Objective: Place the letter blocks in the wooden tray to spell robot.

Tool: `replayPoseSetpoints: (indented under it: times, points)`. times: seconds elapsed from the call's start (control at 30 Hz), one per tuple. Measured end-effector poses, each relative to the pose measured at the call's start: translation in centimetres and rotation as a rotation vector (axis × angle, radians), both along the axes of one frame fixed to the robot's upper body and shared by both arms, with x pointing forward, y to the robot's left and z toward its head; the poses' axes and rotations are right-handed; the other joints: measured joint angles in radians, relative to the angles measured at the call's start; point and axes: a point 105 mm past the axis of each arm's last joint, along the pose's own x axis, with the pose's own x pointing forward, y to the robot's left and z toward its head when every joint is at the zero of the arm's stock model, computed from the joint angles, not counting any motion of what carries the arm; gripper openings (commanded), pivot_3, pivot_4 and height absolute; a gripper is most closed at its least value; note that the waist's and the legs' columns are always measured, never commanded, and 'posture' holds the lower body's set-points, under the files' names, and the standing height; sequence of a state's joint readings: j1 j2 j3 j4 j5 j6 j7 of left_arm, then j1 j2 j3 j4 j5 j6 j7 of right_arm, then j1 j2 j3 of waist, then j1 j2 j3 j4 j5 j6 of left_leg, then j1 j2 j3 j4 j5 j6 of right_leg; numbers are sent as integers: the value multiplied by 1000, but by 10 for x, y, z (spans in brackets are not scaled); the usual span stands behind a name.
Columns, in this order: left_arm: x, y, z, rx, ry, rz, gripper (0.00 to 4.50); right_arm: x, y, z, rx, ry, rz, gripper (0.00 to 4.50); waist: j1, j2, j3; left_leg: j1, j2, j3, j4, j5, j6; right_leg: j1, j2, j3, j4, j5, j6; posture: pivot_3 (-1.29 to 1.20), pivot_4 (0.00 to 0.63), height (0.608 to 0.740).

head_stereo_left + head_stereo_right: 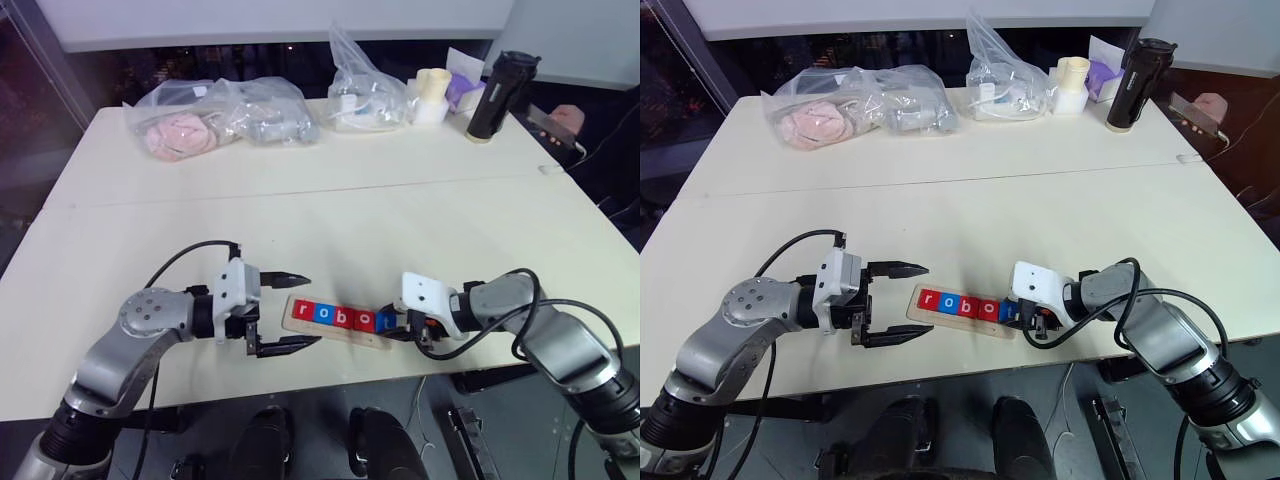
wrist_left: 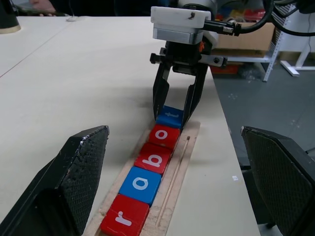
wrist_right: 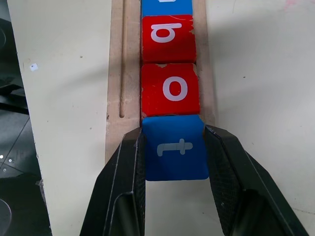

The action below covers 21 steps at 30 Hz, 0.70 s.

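The wooden tray (image 1: 350,338) lies near the table's front edge, and the letter blocks sit in it in a row. From left to right they are red r (image 1: 305,310), blue o (image 1: 323,313), red b (image 1: 342,316), red o (image 1: 362,319) and blue t (image 1: 384,322). My right gripper (image 3: 173,132) is shut on the blue t (image 3: 177,147) at the tray's right end. That block touches the red o (image 3: 171,89). At the tray's left end my left gripper (image 1: 314,309) is open, one finger on each side, holding nothing.
Clear plastic bags (image 1: 225,115) with items lie along the table's far side. A black bottle (image 1: 500,95), a pale cup (image 1: 431,95) and a purple box (image 1: 462,90) stand at the back right. A person's hand (image 1: 568,118) shows at the far right.
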<state>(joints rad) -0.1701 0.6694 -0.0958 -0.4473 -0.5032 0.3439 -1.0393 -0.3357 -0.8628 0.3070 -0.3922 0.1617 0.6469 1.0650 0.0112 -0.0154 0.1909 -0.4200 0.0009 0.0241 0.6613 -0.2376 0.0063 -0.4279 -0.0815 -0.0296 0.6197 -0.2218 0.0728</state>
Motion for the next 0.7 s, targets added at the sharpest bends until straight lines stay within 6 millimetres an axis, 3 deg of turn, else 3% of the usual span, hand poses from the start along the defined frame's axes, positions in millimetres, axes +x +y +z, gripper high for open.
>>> replayPoseSetpoints:
  times: [0.7]
  points:
    - [0, 0, 0, 0, 0, 0, 4500, 0, 12, -1, 19, 4, 12, 1131, 1, 0, 0, -1, 0, 0, 0, 0, 0, -1, 0, 0, 0, 0, 0, 0, 150, 740]
